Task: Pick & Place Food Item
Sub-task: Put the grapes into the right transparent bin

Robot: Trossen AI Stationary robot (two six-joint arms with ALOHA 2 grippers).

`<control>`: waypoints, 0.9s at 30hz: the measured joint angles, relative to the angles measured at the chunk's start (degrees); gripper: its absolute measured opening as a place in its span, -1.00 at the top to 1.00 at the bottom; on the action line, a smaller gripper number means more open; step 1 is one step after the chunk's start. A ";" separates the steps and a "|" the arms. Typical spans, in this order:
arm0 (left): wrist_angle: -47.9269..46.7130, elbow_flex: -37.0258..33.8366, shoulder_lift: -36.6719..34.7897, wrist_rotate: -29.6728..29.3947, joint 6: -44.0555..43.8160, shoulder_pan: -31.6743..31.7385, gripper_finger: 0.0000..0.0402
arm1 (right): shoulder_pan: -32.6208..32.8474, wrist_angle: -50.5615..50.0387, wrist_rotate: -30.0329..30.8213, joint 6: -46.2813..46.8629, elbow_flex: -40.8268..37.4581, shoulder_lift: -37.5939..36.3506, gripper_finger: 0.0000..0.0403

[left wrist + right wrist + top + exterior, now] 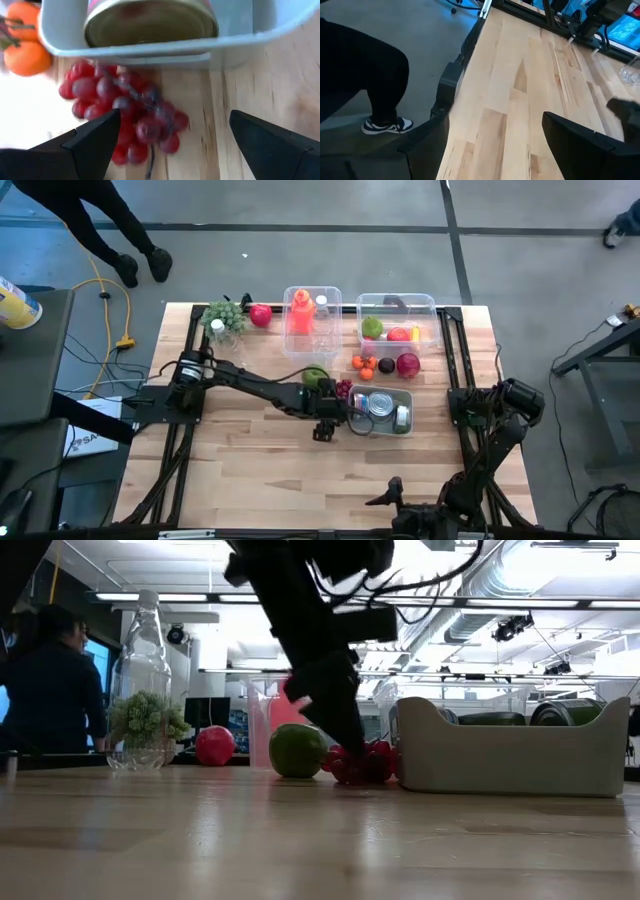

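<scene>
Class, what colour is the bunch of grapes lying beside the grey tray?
Dark red. The bunch of grapes shows best in the left wrist view.

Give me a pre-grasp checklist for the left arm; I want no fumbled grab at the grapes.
1. Left gripper open: ok.
2. Bunch of dark red grapes between the fingers: not ok, it sits off toward one finger.
3. Grapes clear of the grey plastic tray: not ok, close against its wall.
4. Round green apple out of the way: cannot tell.
5. Right gripper parked at the table's edge: ok.
</scene>
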 joint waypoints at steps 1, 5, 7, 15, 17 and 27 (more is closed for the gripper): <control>0.82 0.02 0.48 0.07 -0.04 0.00 -0.81 | 0.00 0.00 -0.01 -0.44 0.00 0.00 -0.53; 1.38 0.04 2.68 -0.11 -0.04 0.00 -0.81 | -0.17 -0.23 0.15 -2.04 0.00 0.00 -0.53; 1.51 0.08 2.91 -0.27 -0.47 0.00 -0.81 | -0.51 -0.30 0.17 -2.78 0.00 0.00 -0.53; 2.04 0.15 3.41 0.06 -2.47 0.41 -0.81 | -1.07 -0.46 -0.23 -5.48 0.00 0.00 -0.53; 2.01 0.17 3.69 0.05 -2.25 0.42 -0.80 | -1.03 -0.50 -0.24 -5.68 0.00 0.00 -0.53; 1.86 0.17 3.74 0.28 -2.74 0.25 -0.73 | -1.05 -0.53 -0.04 -5.70 0.00 0.00 -0.53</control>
